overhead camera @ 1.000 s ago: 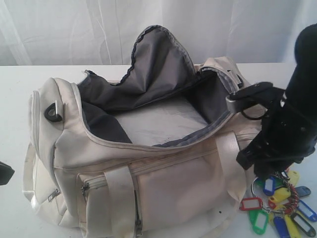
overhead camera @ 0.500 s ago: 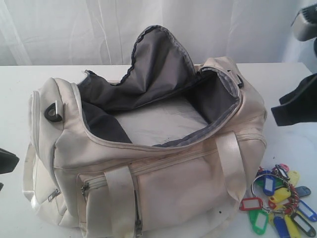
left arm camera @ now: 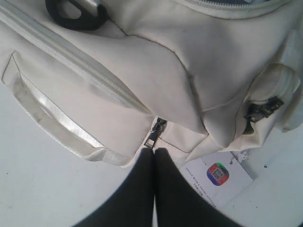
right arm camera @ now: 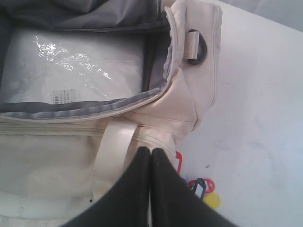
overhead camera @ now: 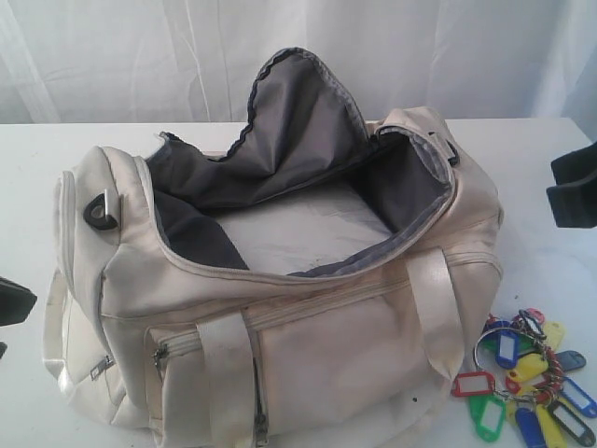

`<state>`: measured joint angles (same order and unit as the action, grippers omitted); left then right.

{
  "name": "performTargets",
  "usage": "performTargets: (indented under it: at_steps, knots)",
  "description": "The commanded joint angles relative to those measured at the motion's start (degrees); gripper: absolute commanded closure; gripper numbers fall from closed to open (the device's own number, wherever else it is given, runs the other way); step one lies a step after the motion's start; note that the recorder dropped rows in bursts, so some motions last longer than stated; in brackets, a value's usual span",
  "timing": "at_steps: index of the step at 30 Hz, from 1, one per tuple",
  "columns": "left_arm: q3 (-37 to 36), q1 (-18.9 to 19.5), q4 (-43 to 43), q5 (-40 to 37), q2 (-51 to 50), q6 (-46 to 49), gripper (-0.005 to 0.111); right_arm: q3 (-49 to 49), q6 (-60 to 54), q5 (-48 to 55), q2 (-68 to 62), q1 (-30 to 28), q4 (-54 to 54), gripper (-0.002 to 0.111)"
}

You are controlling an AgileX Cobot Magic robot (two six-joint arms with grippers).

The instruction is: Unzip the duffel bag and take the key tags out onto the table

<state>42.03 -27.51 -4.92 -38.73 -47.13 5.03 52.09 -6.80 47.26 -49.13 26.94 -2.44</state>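
The cream duffel bag (overhead camera: 280, 308) lies in the middle of the white table (overhead camera: 532, 149), its top zipper undone and the grey-lined flap standing up. A clear plastic sheet (right arm camera: 71, 66) lies on its floor. The key tags (overhead camera: 522, 378), a bunch in red, blue, yellow and green on a ring, lie on the table by the bag's right end, a few showing too (right arm camera: 203, 187). My right gripper (right arm camera: 150, 153) is shut and empty, high above the bag's right end; only its black edge (overhead camera: 574, 191) shows outside. My left gripper (left arm camera: 154, 153) is shut, empty, beside a side-pocket zipper pull (left arm camera: 154, 135).
A white paper hang tag (left arm camera: 218, 177) with a coloured square lies on the table by the bag's left end. A black strap ring (overhead camera: 101, 213) sits on that end. White curtains (overhead camera: 112, 56) hang behind the table. A dark edge of the left arm (overhead camera: 14, 303) shows at the frame's left side.
The right arm has lifted off the key tags and drawn back to the right edge, its jaws closing empty. The tags stay on the table. The left arm has hardly moved.
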Motion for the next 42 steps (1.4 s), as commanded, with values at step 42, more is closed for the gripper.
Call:
performTargets:
  at_steps: [42]
  knots:
    - [-29.6,26.2,-11.7,24.8,47.1,-21.7,0.107,-0.3,0.2,-0.8,0.4,0.0,-0.3,0.108]
